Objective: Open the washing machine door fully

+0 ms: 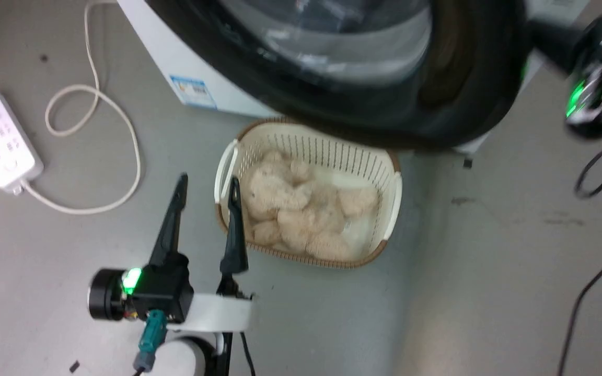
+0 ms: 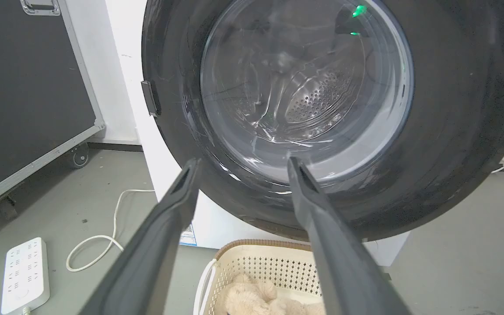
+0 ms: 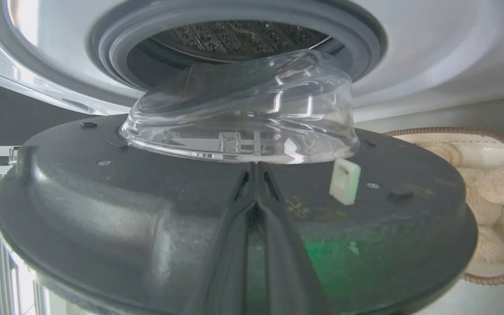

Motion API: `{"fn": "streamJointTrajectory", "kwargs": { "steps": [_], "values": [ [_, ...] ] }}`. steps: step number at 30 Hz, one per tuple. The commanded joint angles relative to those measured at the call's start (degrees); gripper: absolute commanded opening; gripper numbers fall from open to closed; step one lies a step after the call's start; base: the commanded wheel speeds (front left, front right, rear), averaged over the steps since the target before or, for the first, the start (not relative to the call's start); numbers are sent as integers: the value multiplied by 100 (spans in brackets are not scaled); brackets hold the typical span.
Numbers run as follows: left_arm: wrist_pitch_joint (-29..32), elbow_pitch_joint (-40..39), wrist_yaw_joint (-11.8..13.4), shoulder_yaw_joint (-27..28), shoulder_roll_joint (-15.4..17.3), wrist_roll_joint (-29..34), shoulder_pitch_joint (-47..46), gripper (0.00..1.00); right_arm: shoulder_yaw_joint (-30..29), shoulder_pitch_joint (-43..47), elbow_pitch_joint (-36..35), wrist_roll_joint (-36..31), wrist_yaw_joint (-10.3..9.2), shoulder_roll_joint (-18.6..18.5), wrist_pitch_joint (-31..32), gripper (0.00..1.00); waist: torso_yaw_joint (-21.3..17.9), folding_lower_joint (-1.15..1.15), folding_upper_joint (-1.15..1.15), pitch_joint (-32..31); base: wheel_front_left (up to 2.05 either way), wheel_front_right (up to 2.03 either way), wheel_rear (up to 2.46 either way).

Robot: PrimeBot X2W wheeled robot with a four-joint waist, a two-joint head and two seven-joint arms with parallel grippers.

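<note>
Right end effector (image 3: 254,171) seemingly touches the door (image 3: 103,197).

Black fingers (image 1: 171,219), green wrist light (image 1: 131,279)

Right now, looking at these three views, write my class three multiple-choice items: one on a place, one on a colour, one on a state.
1. Where does the basket stand? A) on top of the machine B) on the floor below the door C) inside the drum
2. What colour is the power strip? A) black B) red C) white
3. How is the left end effector? A) open, holding nothing B) shut on a cable C) shut on a handle
Answers: 1 B, it sits on the floor beneath the door's rim; 2 C, its casing is plain white; 3 A, its fingers stand apart around nothing.
</note>
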Motion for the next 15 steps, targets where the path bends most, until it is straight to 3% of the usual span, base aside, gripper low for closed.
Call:
{"fn": "streamJointTrajectory", "kwargs": {
  "steps": [1, 10, 15],
  "values": [
    [-32, 54, -36, 7, 5, 3, 140, 100, 32, 288, -65, 41, 6, 197, 91, 0, -79, 0, 0, -362, 0, 0, 0],
    [-32, 373, -237, 46, 5, -77, 648, 100, 472, 1784, -991, 215, 6, 661, 684, 0, -148, 0, 0, -1151, 0, 0, 0],
    [-32, 486, -441, 1, 4, -138, 818, 100, 1283, 2431, -1398, 1076, 6, 678, 883, 0, -103, 0, 0, -1334, 0, 0, 0]
  ]
}}
